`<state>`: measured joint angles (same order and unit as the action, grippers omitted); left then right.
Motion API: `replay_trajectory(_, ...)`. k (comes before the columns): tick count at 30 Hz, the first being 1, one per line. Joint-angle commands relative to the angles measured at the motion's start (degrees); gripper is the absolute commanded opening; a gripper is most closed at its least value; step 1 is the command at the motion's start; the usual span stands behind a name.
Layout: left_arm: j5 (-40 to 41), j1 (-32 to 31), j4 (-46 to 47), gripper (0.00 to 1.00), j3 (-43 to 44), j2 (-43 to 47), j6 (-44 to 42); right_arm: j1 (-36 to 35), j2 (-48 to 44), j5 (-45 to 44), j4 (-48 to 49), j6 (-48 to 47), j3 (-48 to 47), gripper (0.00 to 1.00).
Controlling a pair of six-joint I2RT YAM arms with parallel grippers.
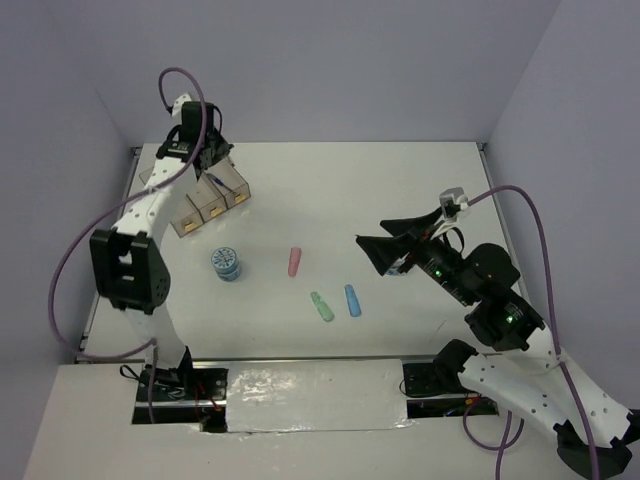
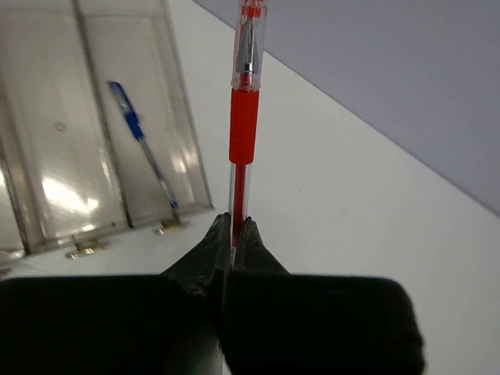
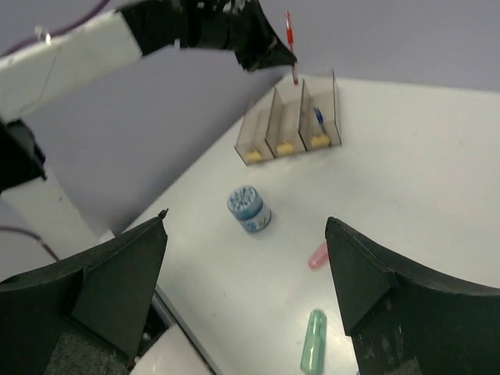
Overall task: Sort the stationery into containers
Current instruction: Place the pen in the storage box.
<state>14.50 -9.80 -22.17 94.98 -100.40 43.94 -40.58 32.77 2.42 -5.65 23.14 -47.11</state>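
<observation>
The left end effector [image 2: 233, 226] was pressed together on the red pen [image 2: 243, 133], pinching the clear barrel at one end, w/ the rest of the pen sticking straight out past the fingertips. In the right wrist view the pen hung near upright, free end up, just above the containers [image 1: 212, 195] at the end away from their yellowish labels. Its lower end sat approx over the wall btwn the middle slot and the end slot where the blue pen [image 2: 141, 141] already lay. Which of the two it was truly over, can't tell.

Key relation, imo: pen axis stood across the slots' long axis, not along it. So the next move prob. needs a small shift toward the blue pen's slot, plus a tilt so the pen drops in lengthwise and doesn't catch the divider.

The left arm was right at the bins. The right end effector [image 1: 383, 250] was well apart from them, jaws spread, holding nothing, nearer the pink bar [image 1: 294, 261], green bar [image 1: 321, 306] & blue bar [image 1: 352, 300] on the worktop [image 1: 400, 180]. One lidded jar [image 1: 226, 265] stood btwn bins and bars.
</observation>
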Motion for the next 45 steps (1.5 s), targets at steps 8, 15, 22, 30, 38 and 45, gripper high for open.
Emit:
replay_trajectory(8,-2.0,9.4,-5.9,0.00,23.1,-23.2,4.7,0.1,0.2,1.0,-7.2,-3.2,-1.4,0.89)
replay_trajectory(15,-2.2,9.6,-5.9,0.00,22.5,-27.3,4.0,0.1,3.9,1.1,-4.4,-3.6,-0.3,0.90)
replay_trajectory(22,-3.2,9.6,-3.7,0.13,16.6,-26.8,5.6,0.2,5.6,1.2,-2.1,-1.3,-0.2,0.90)
replay_trajectory(30,-5.6,9.5,-3.0,0.65,18.0,-26.5,5.3,0.1,5.8,2.4,-2.8,-1.3,-1.1,0.90)
replay_trajectory(38,-6.2,9.2,-9.9,0.99,20.9,-20.7,3.0,0.1,5.6,1.9,-2.8,-0.9,-1.9,0.89)
replay_trajectory(45,0.2,-10.2,-12.4,0.99,-1.4,-2.4,-11.3,0.1,2.3,1.9,-6.4,-0.5,-2.4,0.90)
